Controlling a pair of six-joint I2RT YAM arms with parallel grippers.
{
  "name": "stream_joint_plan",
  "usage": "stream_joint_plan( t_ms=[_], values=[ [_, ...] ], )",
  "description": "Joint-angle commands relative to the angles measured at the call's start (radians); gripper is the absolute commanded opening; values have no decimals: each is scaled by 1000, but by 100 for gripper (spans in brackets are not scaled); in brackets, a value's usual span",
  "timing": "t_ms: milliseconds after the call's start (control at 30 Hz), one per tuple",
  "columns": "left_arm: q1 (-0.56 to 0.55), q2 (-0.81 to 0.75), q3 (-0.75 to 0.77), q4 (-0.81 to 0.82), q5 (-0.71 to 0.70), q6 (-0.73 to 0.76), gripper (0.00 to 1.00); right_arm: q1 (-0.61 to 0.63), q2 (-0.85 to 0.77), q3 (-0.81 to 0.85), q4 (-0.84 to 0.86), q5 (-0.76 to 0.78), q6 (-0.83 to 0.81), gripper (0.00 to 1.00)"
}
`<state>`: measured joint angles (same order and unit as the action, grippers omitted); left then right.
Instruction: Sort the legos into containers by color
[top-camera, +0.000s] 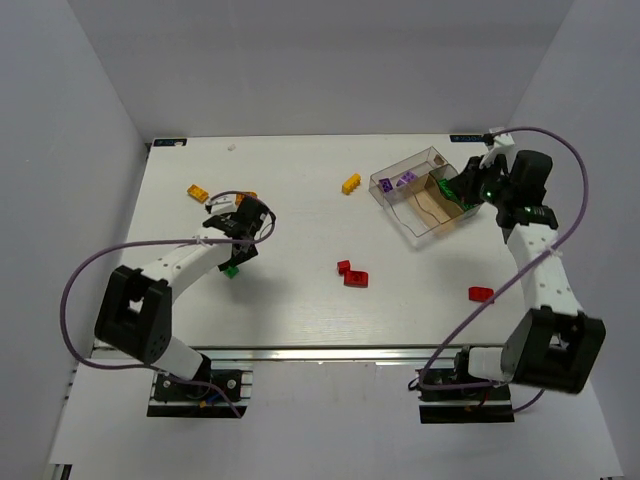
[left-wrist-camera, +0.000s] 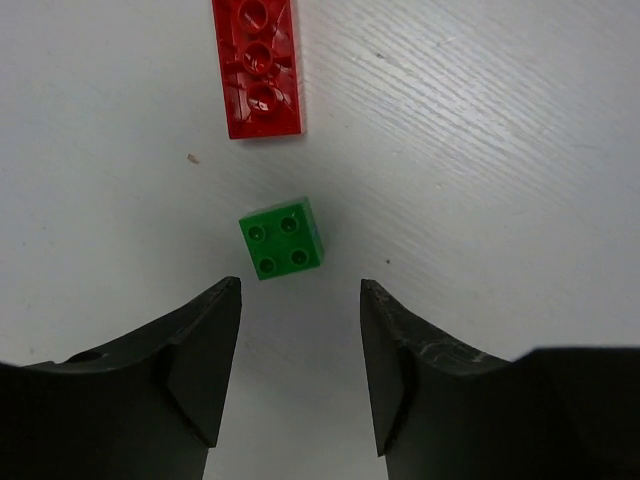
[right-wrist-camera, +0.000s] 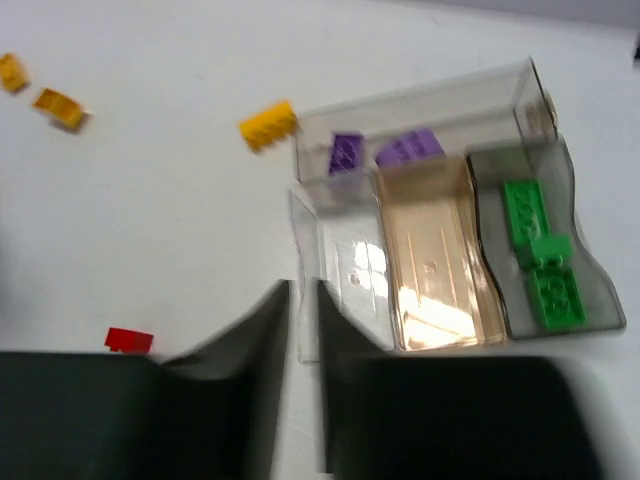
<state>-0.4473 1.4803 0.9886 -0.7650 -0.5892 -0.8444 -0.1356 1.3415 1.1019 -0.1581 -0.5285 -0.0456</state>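
The left gripper (left-wrist-camera: 300, 292) hangs partly open and empty over a green brick (left-wrist-camera: 282, 238) toward the table's left edge, with a red brick (left-wrist-camera: 258, 68) just beyond it. The right gripper (right-wrist-camera: 305, 300), fingers almost together and empty, hovers by the box (right-wrist-camera: 420, 100) near the far right corner. The box holds purple bricks (right-wrist-camera: 385, 152) and green bricks (right-wrist-camera: 540, 260) in separate compartments.

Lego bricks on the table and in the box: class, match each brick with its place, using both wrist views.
Bricks
1. small square green lego brick
2. purple lego bricks
3. long green lego bricks
4. yellow lego brick

Places
A. in the wavy-edged compartment of the clear plastic box
B. on the white table, just ahead of the open left hand
C. on the table, outside the box
D. in the box's compartment at the top of the right wrist view

Pairs: 1-B, 2-D, 3-A, 4-C
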Motion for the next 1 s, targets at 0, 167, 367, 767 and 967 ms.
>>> stream_joint_plan(
  t_ms=[0,167,367,767,967],
  values=[
    [50,72,-7,36,52,-15,61,-12,-118,-83,101,-226,38,32],
    [85,156,22,30,69,-24,91,-30,-237,-220,204,-260,38,61],
    [107,175,-22,67,114,-32,89,-55,-203,-189,164,-291,38,63],
    [170,111,-137,202,242,-36,47,-94,-188,-189,161,-366,72,63],
    [180,20,-177,289,324,19,12,-108,-185,-191,160,-415,78,63]
  ],
)
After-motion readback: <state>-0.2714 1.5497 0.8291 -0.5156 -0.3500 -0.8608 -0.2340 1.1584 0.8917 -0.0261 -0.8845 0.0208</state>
